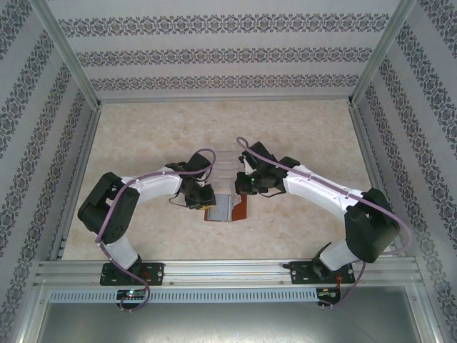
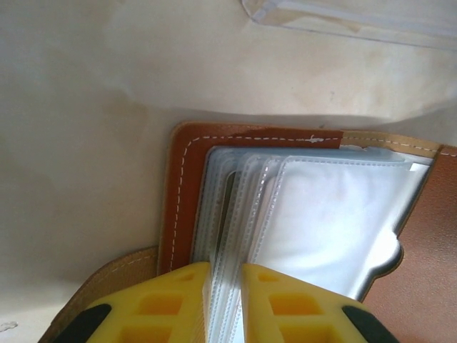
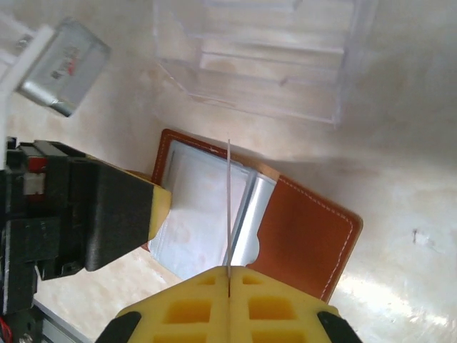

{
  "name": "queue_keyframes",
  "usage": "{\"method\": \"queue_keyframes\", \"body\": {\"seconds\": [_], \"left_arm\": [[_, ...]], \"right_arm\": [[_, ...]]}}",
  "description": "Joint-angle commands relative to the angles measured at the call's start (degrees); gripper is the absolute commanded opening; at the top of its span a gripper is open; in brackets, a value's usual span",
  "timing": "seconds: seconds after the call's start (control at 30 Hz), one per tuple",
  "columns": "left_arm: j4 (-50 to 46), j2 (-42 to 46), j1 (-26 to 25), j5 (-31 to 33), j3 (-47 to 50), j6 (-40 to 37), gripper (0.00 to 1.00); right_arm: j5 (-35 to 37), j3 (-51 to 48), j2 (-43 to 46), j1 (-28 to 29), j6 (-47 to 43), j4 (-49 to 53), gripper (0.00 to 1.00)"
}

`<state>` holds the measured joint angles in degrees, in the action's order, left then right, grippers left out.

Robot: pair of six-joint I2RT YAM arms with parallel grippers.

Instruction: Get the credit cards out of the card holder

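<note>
Grip on one card (image 3: 228,200), holder (image 3: 307,236) open on the table (image 3: 407,143).
Right gripper (image 3: 229,275) was pressed together on the thin card, which stood edge-on out of the clear sleeves (image 2: 328,214); left gripper (image 2: 226,275) pinched that sleeve bundle by its edge, near the tray (image 3: 264,64). The hold looked slim to me: a skewed pull could let the card slip free, and if the left pinch gave, sleeves and holder would likely drag along with it.
</note>
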<state>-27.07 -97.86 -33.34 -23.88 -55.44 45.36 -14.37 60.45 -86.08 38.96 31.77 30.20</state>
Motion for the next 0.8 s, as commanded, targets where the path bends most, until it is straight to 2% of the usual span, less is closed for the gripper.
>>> {"method": "queue_keyframes", "body": {"seconds": [0.0,0.27,0.5,0.77], "left_arm": [[-2.78,2.13,-0.73,0.45,-1.52,-1.09,0.20],[-5.04,4.68,-0.67,1.95,-2.42,-1.99,0.20],[-6.80,7.47,-0.50,3.10,-1.38,-1.99,0.20],[-8.05,15.30,2.29,4.58,4.89,-1.10,0.20]], "right_arm": [[-0.02,3.26,-0.41,-0.65,-14.37,3.99,0.04],[-2.10,10.92,-5.67,-1.76,-45.43,11.73,0.01],[-1.85,21.83,-12.75,-4.65,-60.95,20.42,0.01],[-1.79,32.46,-19.58,-4.80,-76.51,26.36,0.00]]}}
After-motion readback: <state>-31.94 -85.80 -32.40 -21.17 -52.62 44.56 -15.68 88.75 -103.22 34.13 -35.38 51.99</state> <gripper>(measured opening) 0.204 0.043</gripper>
